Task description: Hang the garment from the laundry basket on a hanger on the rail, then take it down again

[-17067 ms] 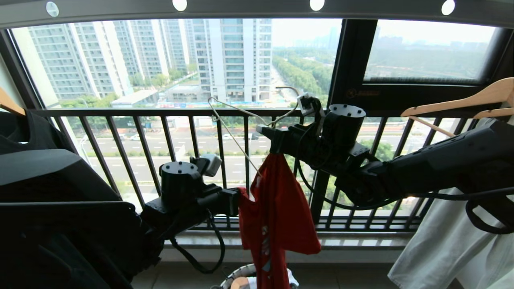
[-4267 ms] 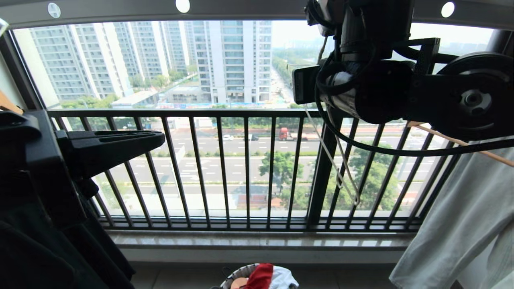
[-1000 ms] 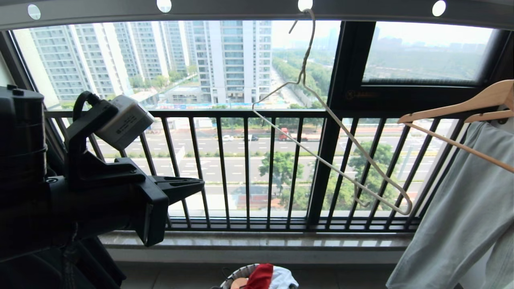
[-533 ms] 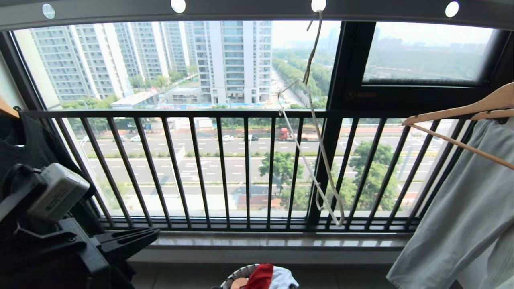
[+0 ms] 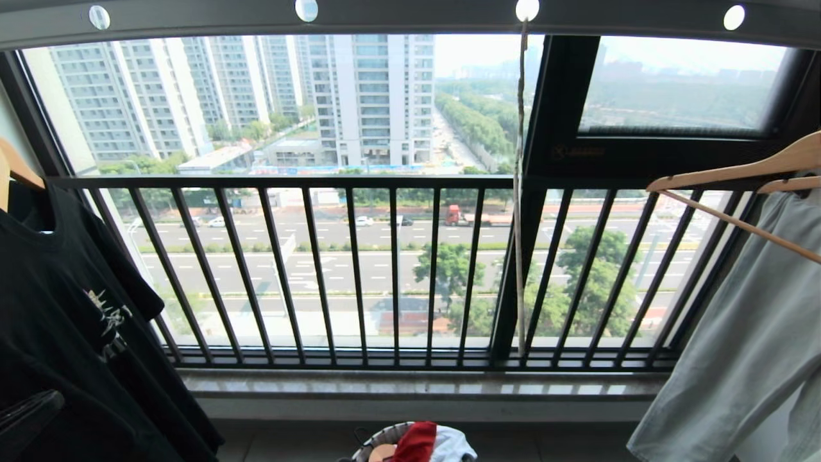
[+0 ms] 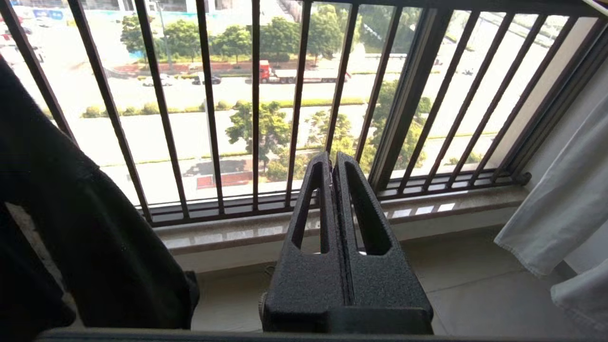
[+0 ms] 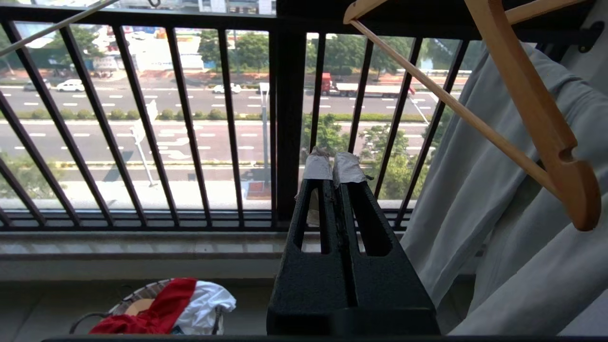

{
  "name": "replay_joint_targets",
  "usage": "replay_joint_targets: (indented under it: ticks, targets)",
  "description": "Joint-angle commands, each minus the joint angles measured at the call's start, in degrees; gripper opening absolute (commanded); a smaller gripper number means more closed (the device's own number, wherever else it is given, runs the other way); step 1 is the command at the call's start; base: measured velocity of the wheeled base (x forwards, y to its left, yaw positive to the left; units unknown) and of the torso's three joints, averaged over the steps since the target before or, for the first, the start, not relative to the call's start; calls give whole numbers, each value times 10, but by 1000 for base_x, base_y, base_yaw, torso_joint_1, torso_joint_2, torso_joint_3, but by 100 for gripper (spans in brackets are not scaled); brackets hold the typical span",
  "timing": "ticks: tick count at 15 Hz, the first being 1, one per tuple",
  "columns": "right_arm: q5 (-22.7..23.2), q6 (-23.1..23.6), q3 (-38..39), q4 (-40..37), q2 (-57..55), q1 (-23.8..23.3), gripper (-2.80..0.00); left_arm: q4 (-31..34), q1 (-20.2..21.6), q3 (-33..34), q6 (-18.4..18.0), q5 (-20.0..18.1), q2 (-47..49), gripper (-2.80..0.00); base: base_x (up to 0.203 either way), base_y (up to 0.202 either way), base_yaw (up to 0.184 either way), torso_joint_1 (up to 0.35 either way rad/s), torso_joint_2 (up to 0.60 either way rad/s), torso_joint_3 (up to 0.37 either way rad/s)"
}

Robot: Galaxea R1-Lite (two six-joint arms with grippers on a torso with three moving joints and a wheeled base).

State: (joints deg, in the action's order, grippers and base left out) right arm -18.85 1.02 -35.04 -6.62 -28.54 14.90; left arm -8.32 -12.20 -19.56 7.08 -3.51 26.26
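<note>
one red garment (image 5: 415,443) crumpled in white-rimmed laundry basket (image 5: 377,440), both grippers (image 6: 332,159) (image 7: 332,164) closed, empty

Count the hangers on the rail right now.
4 visible: the white wire hanger hangs bare near the middle of the rail, seen edge-on; a wooden hanger carries the black T-shirt on the left; two more wooden hangers hang on the right. More may hang outside the view.

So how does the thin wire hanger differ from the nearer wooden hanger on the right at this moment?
The white wire hanger is thin metal and bare; the wooden hanger is thick, light wood and bare too. The wire hanger shows edge-on as one vertical line, while the wooden one shows its sloping arm and crossbar. The wire one hangs from the grey rail; the wooden hanger's hook is out of view.
</note>
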Motion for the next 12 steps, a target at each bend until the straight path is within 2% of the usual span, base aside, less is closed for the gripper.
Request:
replay_joint_targets:
  ticks: [1,2,3,4,5,8,9,11,12]
  targets:
    - [-1,6,27,-3,74,-51,-280,21,37,21,3,32,-101,-280,0,0,0,0,0,0]
    - [-1,11,39,-8,98,-60,-280,26,42,36,3,76,-101,-280,0,0,0,0,0,0]
    - [-2,15,56,-16,121,-65,-280,29,43,48,0,96,-100,-280,0,0,0,0,0,0]
    - [-20,16,83,-21,126,-69,-280,29,44,45,1,110,-100,-280,0,0,0,0,0,0]
    - [-58,19,88,-22,126,-71,-280,34,45,23,2,122,-100,-280,0,0,0,0,0,0]
    - [-64,34,69,-26,101,-114,-280,105,71,-71,2,122,-85,-280,0,0,0,0,0,0]
    - [-62,37,73,-28,101,-124,-280,130,73,-81,2,120,-91,-280,0,0,0,0,0,0]
    - [-62,40,112,-29,134,-126,-280,134,88,-36,2,117,-113,-280,0,0,0,0,0,0]
    - [-61,43,136,-29,149,-133,-280,137,98,-14,2,101,-145,-280,0,0,0,0,0,0]
